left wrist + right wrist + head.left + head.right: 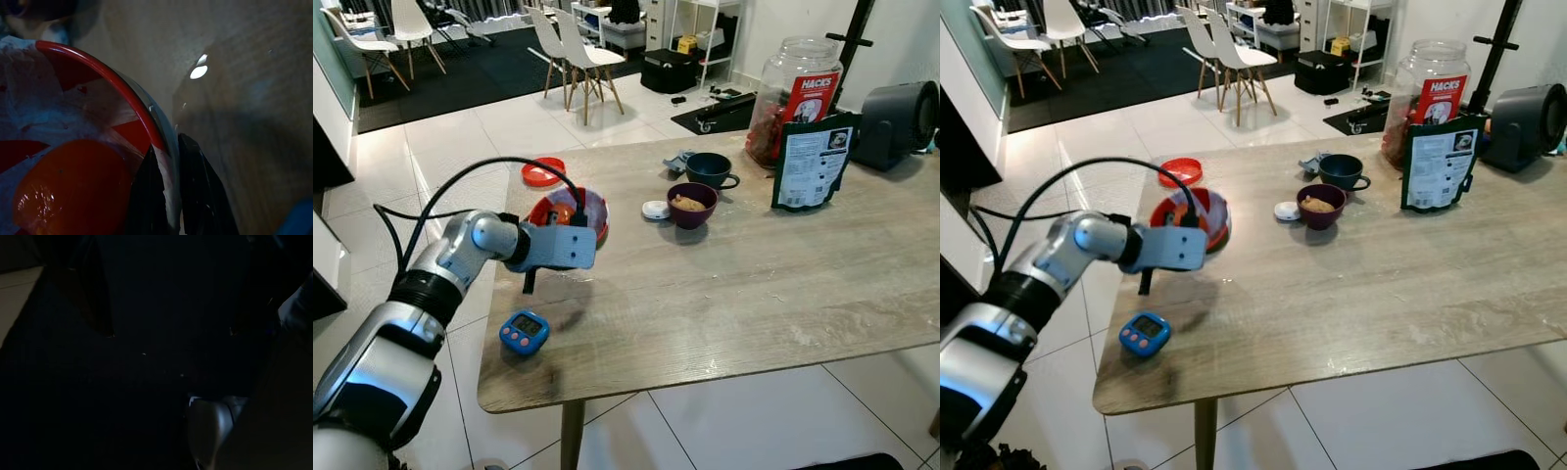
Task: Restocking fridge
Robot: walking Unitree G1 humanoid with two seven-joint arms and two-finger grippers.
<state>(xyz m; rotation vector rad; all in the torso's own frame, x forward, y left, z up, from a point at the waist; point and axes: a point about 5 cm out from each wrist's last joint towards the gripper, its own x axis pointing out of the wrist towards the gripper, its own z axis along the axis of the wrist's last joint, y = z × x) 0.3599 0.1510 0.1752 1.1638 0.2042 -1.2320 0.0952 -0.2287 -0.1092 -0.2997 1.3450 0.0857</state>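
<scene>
**Mia:** Bowl first! Where is the round clear bowl with the red rim (pixel 576 210) and the orange food inside?

**Ben:** It sits on the big pale wooden table (pixel 754 284), near the left edge. A flat red lid (pixel 542 171) lies just behind it, at the table's far left corner.

**Mia:** What is the robot doing to it?

**Ben:** The silver left arm reaches over the table edge. The left gripper (pixel 168 196) has pinched the bowl's wall. One black finger (pixel 146 196) is inside the bowl and the other is outside, tight against the rim.

**Mia:** And the other arm?

**Ben:** The right gripper (pixel 168 328) hangs in the dark. Its two black fingers stand wide apart with nothing between them.

**Mia:** What else is on the table, big things first?

**Ben:** A big clear jar with a red label (pixel 795 98) stands at the far side. Beside it is a dark grey round machine (pixel 895 122). A black pouch with a white label (pixel 814 162) stands upright in front of the jar.

**Mia:** And the small things?

**Ben:** A dark blue mug (pixel 710 169) is near the middle. A purple bowl with brown food (pixel 691 205) sits just in front of it. A little white round cap (pixel 656 210) lies beside that bowl. A small blue timer with pink buttons (pixel 524 332) lies at the near left corner.
</scene>
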